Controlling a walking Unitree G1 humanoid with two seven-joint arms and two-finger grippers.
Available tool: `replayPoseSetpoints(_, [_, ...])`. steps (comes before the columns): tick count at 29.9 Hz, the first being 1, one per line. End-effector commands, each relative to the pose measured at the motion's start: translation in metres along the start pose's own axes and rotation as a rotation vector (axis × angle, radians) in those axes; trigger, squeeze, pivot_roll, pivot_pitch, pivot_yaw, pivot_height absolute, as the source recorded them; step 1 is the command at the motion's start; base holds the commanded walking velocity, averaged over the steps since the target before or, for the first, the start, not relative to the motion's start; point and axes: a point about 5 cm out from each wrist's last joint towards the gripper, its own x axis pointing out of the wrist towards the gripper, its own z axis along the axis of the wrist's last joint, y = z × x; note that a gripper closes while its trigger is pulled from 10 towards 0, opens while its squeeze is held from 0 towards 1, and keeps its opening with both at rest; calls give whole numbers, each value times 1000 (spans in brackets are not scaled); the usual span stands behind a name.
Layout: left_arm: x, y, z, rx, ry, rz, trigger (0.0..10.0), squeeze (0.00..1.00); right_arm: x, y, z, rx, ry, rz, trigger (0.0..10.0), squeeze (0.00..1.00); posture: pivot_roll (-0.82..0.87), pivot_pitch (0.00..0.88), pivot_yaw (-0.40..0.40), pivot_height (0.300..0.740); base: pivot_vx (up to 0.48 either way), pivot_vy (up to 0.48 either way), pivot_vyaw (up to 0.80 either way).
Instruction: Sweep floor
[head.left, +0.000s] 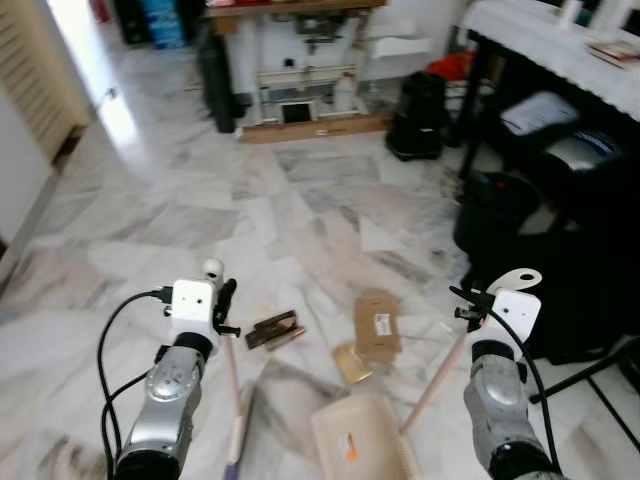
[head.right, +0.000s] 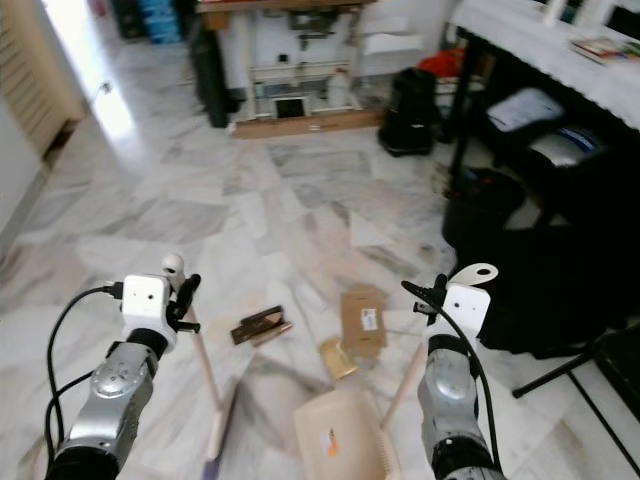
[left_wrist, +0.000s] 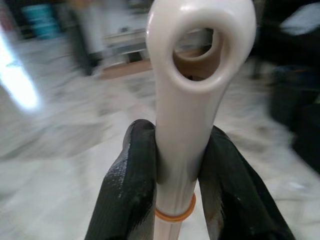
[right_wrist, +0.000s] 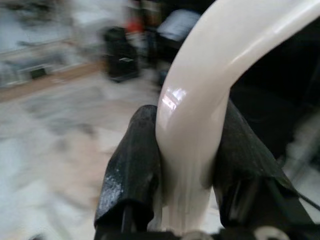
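left pincer (left_wrist: 175, 165) clamping broom (head.left: 232, 400), right pincer (right_wrist: 185, 165) clamping dustpan (head.left: 362, 440)

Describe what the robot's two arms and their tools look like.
Both arms are silver metal with rounded jointed segments. Each wrist carries a white boxy block. The left tool and right tool each have two long black fingers with a matte, slightly textured surface. Black cables loop along both arms.

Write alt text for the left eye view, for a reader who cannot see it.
Two silver robot arms hold cleaning tools over a marble floor: the left gripper clamps a broom handle, the right gripper a dustpan handle. The cream dustpan sits just short of flattened cardboard pieces.
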Motion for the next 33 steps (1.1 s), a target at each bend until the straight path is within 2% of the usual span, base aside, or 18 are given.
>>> replayPoseSetpoints(1, [3, 3, 10, -3, -48, 3, 10000, 0, 5, 8, 11, 6, -43, 22, 10000, 0, -13, 0, -2, 740, 375, 0, -744])
replayPoseSetpoints(27, [4, 6, 12, -2, -56, 14, 10000, 0, 5, 8, 11, -2, -49, 30, 10000, 0, -11, 0, -4, 740, 375, 0, 0])
replayPoseSetpoints(30, [3, 6, 12, -3, -57, 15, 10000, 0, 4, 13, 14, -30, -76, 71, 10000, 0, -13, 0, -4, 740, 372, 0, 0])
replayPoseSetpoints(33, [3, 6, 12, -4, -58, 14, 10000, 0, 3, 15, 14, -39, -79, 82, 10000, 0, -14, 0, -5, 740, 372, 0, 788])
